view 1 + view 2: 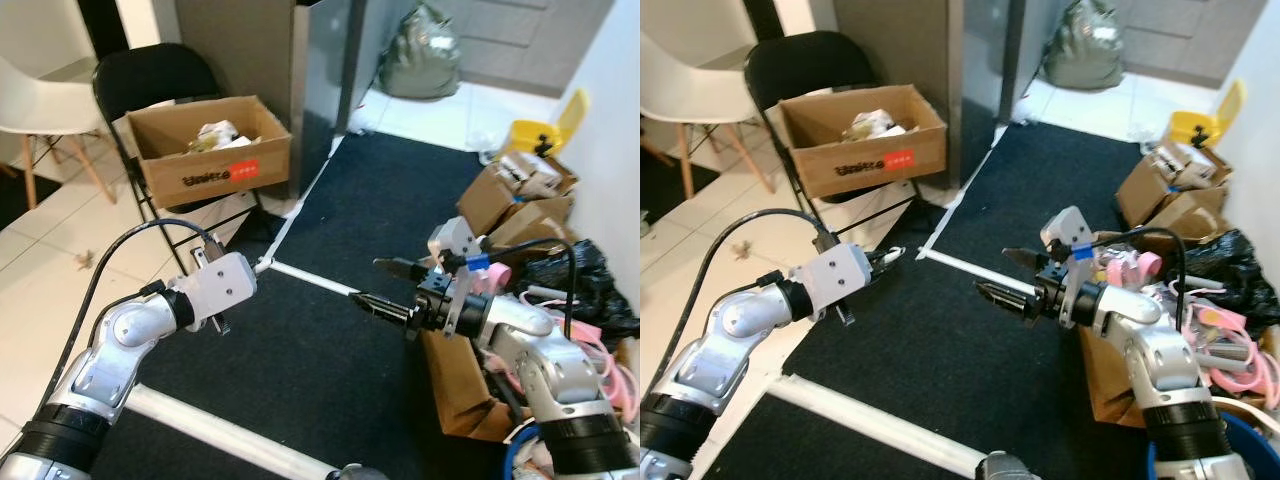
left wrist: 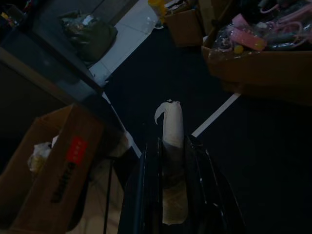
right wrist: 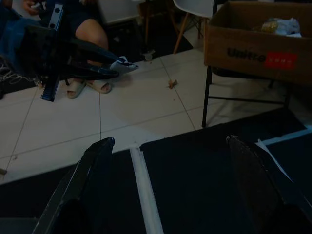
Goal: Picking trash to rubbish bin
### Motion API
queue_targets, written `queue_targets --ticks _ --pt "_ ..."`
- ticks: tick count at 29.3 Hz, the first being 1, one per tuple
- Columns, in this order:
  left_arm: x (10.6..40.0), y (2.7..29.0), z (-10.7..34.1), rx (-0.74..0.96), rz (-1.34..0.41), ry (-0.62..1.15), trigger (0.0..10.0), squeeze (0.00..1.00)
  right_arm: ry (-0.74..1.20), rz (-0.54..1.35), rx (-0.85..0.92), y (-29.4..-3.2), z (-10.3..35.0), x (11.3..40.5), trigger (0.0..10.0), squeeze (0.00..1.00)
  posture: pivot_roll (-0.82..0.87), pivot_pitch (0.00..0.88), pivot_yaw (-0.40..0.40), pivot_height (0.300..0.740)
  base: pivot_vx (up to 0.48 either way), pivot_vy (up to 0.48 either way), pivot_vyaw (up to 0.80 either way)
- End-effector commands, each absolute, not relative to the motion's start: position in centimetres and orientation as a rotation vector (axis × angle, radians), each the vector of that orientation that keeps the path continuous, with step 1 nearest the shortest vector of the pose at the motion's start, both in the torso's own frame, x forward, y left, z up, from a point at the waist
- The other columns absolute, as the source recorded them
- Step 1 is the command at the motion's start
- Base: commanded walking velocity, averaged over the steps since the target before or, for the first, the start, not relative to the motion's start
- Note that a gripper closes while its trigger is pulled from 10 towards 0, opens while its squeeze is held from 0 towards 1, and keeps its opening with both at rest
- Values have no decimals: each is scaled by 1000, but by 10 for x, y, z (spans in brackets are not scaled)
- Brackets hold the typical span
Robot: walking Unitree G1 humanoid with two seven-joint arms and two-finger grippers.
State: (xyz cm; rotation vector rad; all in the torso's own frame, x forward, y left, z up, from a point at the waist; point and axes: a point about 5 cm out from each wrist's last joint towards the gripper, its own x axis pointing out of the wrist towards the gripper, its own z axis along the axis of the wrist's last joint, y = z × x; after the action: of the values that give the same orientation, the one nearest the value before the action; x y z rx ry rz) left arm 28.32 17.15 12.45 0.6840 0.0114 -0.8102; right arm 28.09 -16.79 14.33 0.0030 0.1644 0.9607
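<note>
The left claw [image 2: 170,161] is clenched on a crumpled white scrap of trash [image 2: 169,124], held in the air above the edge of the dark carpet [image 1: 330,340], where a white tape line [image 1: 310,278] crosses it. The scrap pokes out past the two black fingers [image 2: 146,185] and is pinned between them. Ahead of it, a cardboard box [image 1: 210,150] with a red label sits on a black folding chair [image 1: 150,75] and holds pale crumpled rubbish. The right claw [image 1: 385,285] hangs released over the carpet, its fingers [image 3: 87,170] spread wide apart with nothing between them. Beside the right arm, open cardboard boxes [image 1: 515,205] spill pink plastic items [image 1: 600,350] and black bags. A grey sack [image 1: 420,55] rests on the white tiles beyond the carpet. A white chair [image 1: 40,100] stands at the far left. In the right wrist view, a person's sandalled feet [image 3: 90,87] rest on the tiled floor [image 3: 73,126].
</note>
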Motion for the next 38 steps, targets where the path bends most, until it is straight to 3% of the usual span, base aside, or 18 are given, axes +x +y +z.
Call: queue_targets --ticks 1,38 --pt "283 170 130 685 -813 -7 10000 0 131 963 2 -168 148 281 10000 0 1 0 -6 740 304 0 0" --pt "283 168 130 689 -819 3 10000 0 51 988 12 -165 155 280 10000 0 0 0 -3 740 288 0 0"
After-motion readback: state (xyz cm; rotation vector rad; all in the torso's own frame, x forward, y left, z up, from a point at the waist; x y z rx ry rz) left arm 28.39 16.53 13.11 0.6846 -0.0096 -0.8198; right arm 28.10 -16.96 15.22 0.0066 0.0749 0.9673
